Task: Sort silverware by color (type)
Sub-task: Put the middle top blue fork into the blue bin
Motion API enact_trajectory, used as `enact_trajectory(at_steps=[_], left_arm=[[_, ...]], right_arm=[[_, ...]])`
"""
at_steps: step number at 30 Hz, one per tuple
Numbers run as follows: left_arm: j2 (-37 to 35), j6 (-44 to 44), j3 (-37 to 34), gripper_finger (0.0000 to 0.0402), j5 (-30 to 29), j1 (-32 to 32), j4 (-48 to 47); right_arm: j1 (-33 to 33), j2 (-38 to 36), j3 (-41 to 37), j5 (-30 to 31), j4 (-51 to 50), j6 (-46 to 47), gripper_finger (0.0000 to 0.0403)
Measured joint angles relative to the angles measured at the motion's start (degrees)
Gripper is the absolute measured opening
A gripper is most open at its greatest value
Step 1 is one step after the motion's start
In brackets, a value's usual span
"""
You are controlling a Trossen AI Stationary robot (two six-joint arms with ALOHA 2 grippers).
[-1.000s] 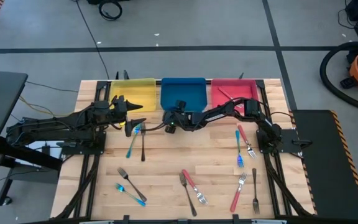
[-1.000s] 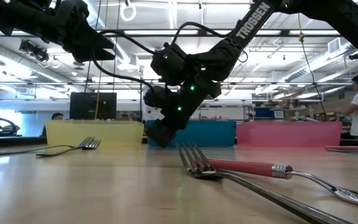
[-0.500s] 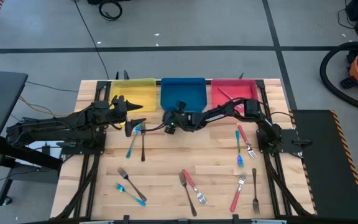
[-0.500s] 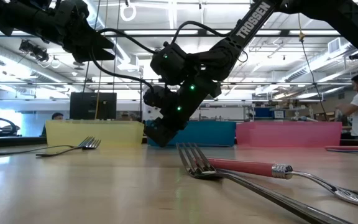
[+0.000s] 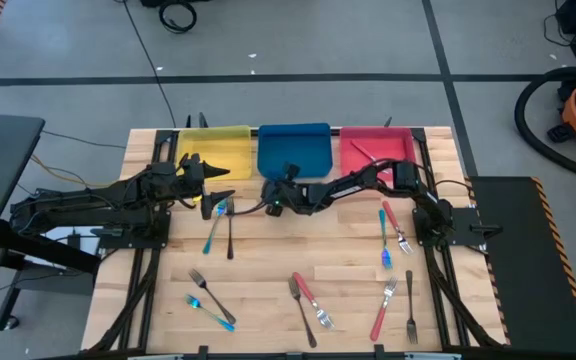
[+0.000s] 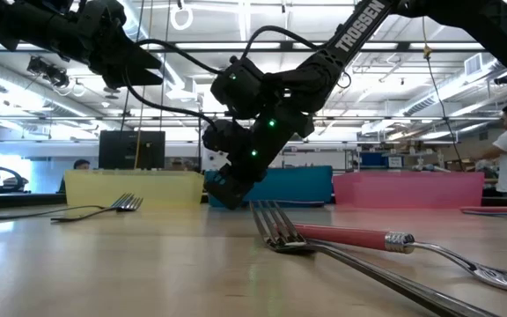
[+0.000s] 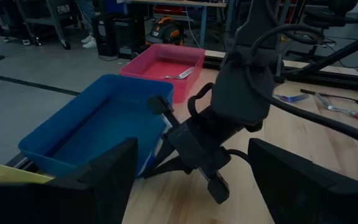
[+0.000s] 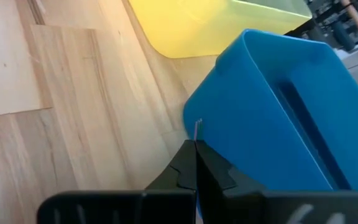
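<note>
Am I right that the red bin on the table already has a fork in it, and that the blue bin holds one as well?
Only partly. The red bin does hold a fork, but the blue bin shows no fork inside; its floor looks bare in the left wrist view, and the high view agrees.

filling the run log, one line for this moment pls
right end effector: shut, low beside blue bin | left end effector: open, waiting by yellow bin | forks scattered
</note>
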Motion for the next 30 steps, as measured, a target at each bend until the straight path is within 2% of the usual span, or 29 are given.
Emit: enact_trajectory(at_steps=[4,16,30], left_arm=[[0.0,0.0,0.0,0.0306,0.0,0.0,0.0],[0.0,0.0,0.0,0.0306,0.0,0.0,0.1],[0.0,0.0,0.0,0.0306,0.0,0.0,0.1]], right_arm=[[0.8,-0.1,0.0,2.3,-0.3,-0.3,0.0002],[2.2,-4.6,0.0,1.8,-4.9,5.3,0.0001],[4.1,-5.6,0.1,1.4,-8.7,10.7,0.0000]])
